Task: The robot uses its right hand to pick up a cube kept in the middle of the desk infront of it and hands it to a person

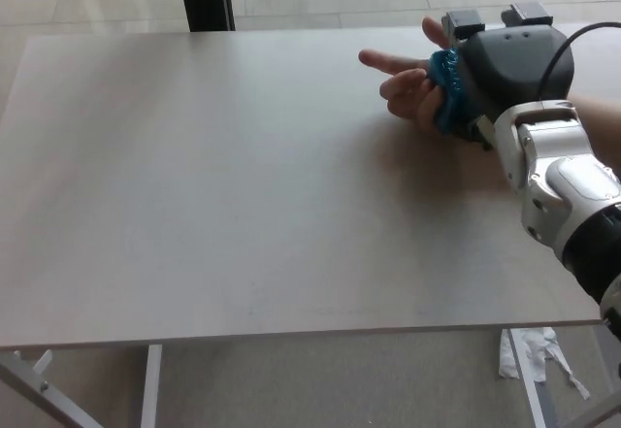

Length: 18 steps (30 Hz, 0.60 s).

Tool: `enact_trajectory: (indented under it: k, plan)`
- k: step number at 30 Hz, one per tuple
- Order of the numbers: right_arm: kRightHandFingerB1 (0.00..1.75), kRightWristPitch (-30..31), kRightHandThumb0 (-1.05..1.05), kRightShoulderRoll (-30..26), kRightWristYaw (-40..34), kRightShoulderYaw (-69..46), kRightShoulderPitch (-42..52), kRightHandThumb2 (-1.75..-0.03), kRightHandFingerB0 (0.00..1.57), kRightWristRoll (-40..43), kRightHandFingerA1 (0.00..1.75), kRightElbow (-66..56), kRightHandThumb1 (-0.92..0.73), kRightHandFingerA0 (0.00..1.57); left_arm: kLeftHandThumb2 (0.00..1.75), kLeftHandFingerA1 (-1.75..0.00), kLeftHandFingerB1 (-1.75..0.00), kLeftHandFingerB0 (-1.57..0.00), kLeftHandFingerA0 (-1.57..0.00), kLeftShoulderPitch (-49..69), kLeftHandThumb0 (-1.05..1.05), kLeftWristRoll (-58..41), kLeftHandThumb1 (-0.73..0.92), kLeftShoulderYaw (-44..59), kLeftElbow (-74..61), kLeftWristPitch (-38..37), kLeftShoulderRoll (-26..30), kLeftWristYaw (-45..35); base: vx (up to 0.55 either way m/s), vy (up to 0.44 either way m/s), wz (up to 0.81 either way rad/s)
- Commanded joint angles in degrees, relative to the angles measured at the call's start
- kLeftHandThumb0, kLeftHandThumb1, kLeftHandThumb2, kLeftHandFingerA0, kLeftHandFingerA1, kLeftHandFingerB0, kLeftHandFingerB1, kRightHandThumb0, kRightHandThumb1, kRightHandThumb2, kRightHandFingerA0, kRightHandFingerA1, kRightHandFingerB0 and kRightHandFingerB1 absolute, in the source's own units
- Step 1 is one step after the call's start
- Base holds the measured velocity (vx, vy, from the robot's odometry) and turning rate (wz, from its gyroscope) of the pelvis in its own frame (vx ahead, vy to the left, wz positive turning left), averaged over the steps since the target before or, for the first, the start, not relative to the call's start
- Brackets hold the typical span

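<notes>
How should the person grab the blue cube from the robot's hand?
Take the blue cube by its left face, the only part showing, coming from the person's hand side. The right hand covers its right side. The person's curled fingers already touch it there.

Pale desk with nothing resting flat on it

Desk bare across left and middle; person's hand blocks far right
</notes>
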Motion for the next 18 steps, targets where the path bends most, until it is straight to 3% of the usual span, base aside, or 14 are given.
enact_trajectory:
  k: [1, 3, 6, 7, 8, 9, 10, 12, 13, 14, 15, 17, 18]
  plan:
    - [0.23, 1.85, -0.97, -5.25, 12.7, -3.69, 2.9, -1.0, 0.0, 2.75, 0.29, -15.27, -0.52, 0.0, 0.56, -0.59, -0.43, -0.66, -0.8, 0.79, -0.61, -0.96, 0.49, 0.9, 0.09, -0.49, 1.57, -0.2, 0.0, 0.0, 0.0]
    - [0.14, 1.04, -1.05, -8.83, 15.69, -5.73, 4.98, -1.04, 0.0, 3.75, 0.24, -22.36, -0.58, 0.0, 0.56, -0.59, -0.45, -0.69, -0.78, 0.64, -0.6, -1.72, 0.48, 1.66, 0.22, -0.46, 1.4, -0.37, 0.0, 0.0, 0.0]
    - [0.17, 1.74, -1.04, -12.47, 20.89, -8.44, 7.77, -1.05, 0.0, 5.46, 0.29, -30.75, -0.57, 0.0, 0.56, -0.59, -0.45, -0.71, -0.77, 0.88, -0.61, -1.93, 0.47, 2.01, 0.39, -0.38, 1.4, -0.48, 0.0, 0.0, 0.0]
    - [0.01, 0.26, -1.03, -14.94, 22.01, -11.31, 10.02, -0.8, 0.0, 8.08, 0.0, -35.14, -0.58, 0.0, 0.56, -0.58, -0.43, -0.68, -0.77, 1.0, -0.62, -1.58, 0.48, 1.76, 0.32, -0.41, 1.61, -0.24, 0.0, 0.0, 0.0]
    - [0.06, 0.71, -1.05, -16.98, 24.5, -15.66, 13.42, -0.8, 0.0, 11.99, 0.0, -41.66, -0.51, 0.0, 0.56, -0.57, -0.43, -0.7, -0.76, 1.05, -0.63, -1.16, 0.48, 1.41, 0.19, -0.13, 1.74, 0.27, 0.0, 0.0, 0.0]
    - [0.1, -0.59, -1.01, -21.41, 26.24, -21.51, 19.2, -0.99, 0.0, 15.51, 0.2, -50.27, -0.56, 0.0, 0.56, -0.59, -0.43, -0.66, -0.76, 1.33, -0.61, -1.94, 0.48, 2.12, 0.23, -0.35, 1.72, -0.86, 0.0, 0.0, 0.0]
    - [0.03, -1.69, -1.05, -23.15, 27.08, -25.06, 22.7, -0.97, 0.0, 17.94, 0.18, -54.65, -0.6, 0.0, 0.56, -0.58, -0.43, -0.66, -0.77, 1.38, -0.6, -1.84, 0.48, 2.08, 0.19, -0.16, 1.89, -0.4, 0.0, 0.0, 0.0]
    - [0.12, 0.87, -1.0, -24.21, 30.51, -29.89, 26.6, -0.95, 0.0, 20.43, 0.24, -62.08, -0.57, 0.0, 0.55, -0.57, -0.42, -0.66, -0.76, 1.63, -0.61, -2.05, 0.48, 2.32, 0.24, -0.01, 1.96, -0.37, 0.0, 0.0, 0.0]
    - [0.04, 0.6, -0.96, -24.66, 31.51, -34.49, 30.2, -0.73, 0.0, 23.33, 0.01, -66.12, -0.48, 0.0, 0.8, -0.64, -0.56, -0.6, -0.68, 1.67, -0.62, -2.09, 0.37, 2.4, 0.32, -0.13, 2.19, -0.57, 0.0, 0.0, 0.0]
    - [0.09, 3.01, -0.87, -24.88, 35.8, -43.28, 35.85, -0.9, 0.0, 27.68, 0.2, -72.98, -0.51, 0.0, 0.56, -0.58, -0.44, -0.71, -0.77, 1.53, -0.6, -2.48, 0.47, 2.83, 0.38, -0.18, 2.04, -0.16, 0.0, 0.0, 0.0]
    - [0.1, 3.73, -0.81, -23.83, 38.69, -51.62, 40.68, -0.87, 0.08, 32.85, 0.24, -78.32, -0.48, 0.0, 0.56, -0.57, -0.44, -0.73, -0.77, 1.29, -0.58, -2.81, 0.49, 3.2, 0.39, 0.0, 2.1, 0.23, 0.0, 0.0, 0.0]
    - [0.11, 4.25, -0.83, -22.67, 39.5, -56.07, 43.48, -0.84, 0.12, 35.07, 0.2, -81.54, -0.5, 0.0, 0.56, -0.56, -0.44, -0.7, -0.74, 0.94, -0.57, -3.05, 0.49, 3.44, 0.48, 0.29, 2.36, 0.15, 0.0, 0.0, 0.0]
    - [0.48, -0.52, -0.34, -19.28, 38.89, -68.62, 51.43, -0.94, 0.0, 40.74, 0.53, -85.62, -0.38, 0.04, 0.56, -0.55, -0.44, -0.71, -0.72, 0.86, -0.58, -3.61, 0.49, 3.99, 0.66, 0.9, 2.59, -0.08, 0.0, 0.0, 0.0]
